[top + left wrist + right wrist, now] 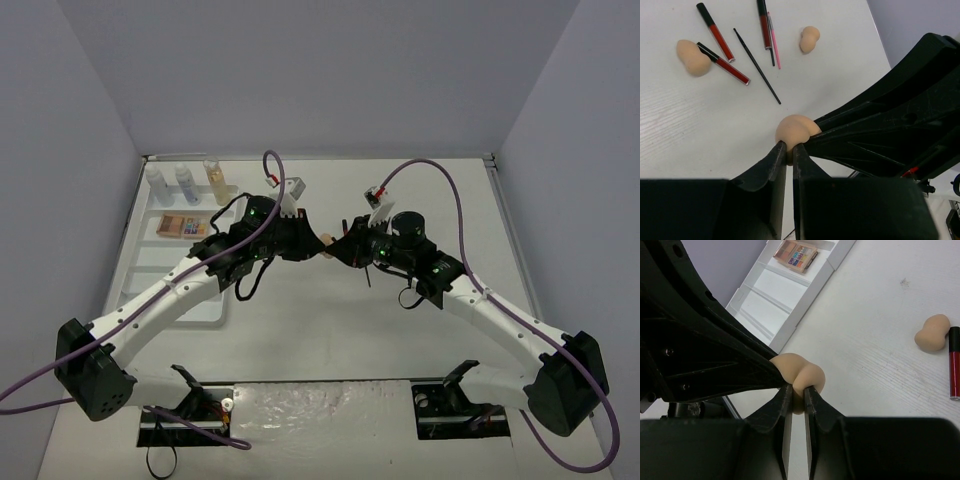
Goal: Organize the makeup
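Left gripper (790, 146) is clamped tight on the base of a peach egg-shaped foam sponge (795, 129) mid-table. Right gripper (799, 387) pinches the same sponge from the opposite side. Beyond them a second peach sponge (692, 57), a third peach sponge (809, 39), three red-and-black tubes (715, 30) and a thin black brush (757, 66) lie loose on the white tabletop (690, 125), bare room around them. A white slotted plastic tray (772, 292) at the far left edge holds a flat eyeshadow palette (796, 254).

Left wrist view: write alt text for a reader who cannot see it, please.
The left hand pinches a peach sponge over the white table, with the right hand gripping the same sponge from the right. Beyond lie two more sponges, three red tubes, a thin black brush and a pink pencil.
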